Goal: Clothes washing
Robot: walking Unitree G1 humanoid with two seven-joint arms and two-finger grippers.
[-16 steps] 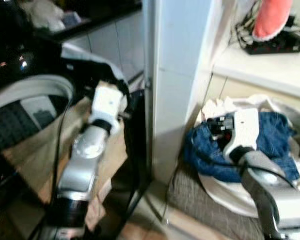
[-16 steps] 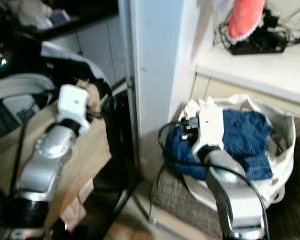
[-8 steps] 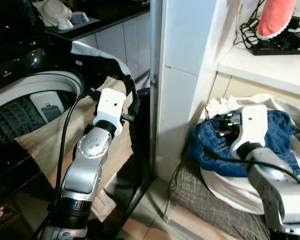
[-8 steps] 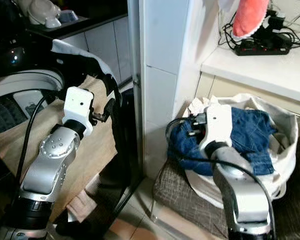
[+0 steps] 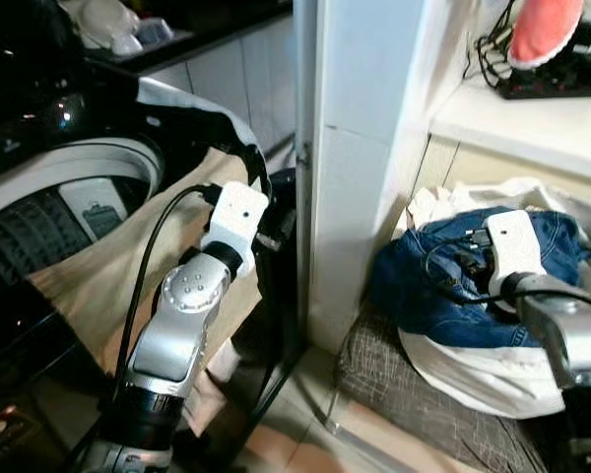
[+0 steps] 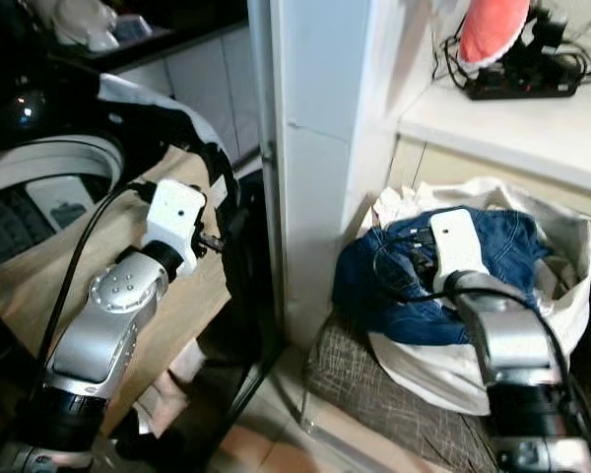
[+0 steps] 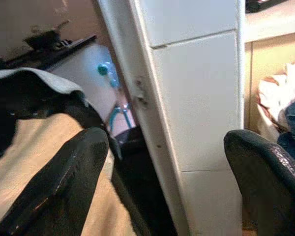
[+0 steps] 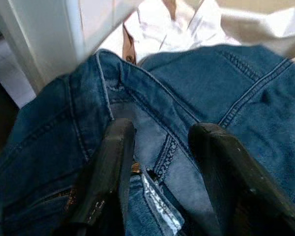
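Note:
Blue jeans [image 5: 424, 296] lie heaped on top of a white laundry bag [image 5: 473, 370] on the floor at the right. My right gripper [image 8: 162, 130] is open and pressed down on the jeans, its fingers [image 8: 113, 167] standing either side of the waistband. A washing machine [image 5: 69, 172] stands at the left with a beige cloth [image 5: 98, 296] draped over its opening. Over that cloth's right edge, close to the white pillar [image 5: 355, 148], hovers my left gripper [image 7: 164, 142], open with nothing between its fingers.
The machine's far corner is black with a grey edge. The bag sits on a grey mat [image 5: 404, 394]. Above it a white shelf [image 5: 532, 123] holds a power strip [image 5: 557, 84] and a pink item [image 5: 542, 30]. White clothes [image 5: 433, 207] lie behind the jeans.
The view has shifted slightly. My right gripper has moved further onto the jeans, and my left arm has edged right toward the pillar.

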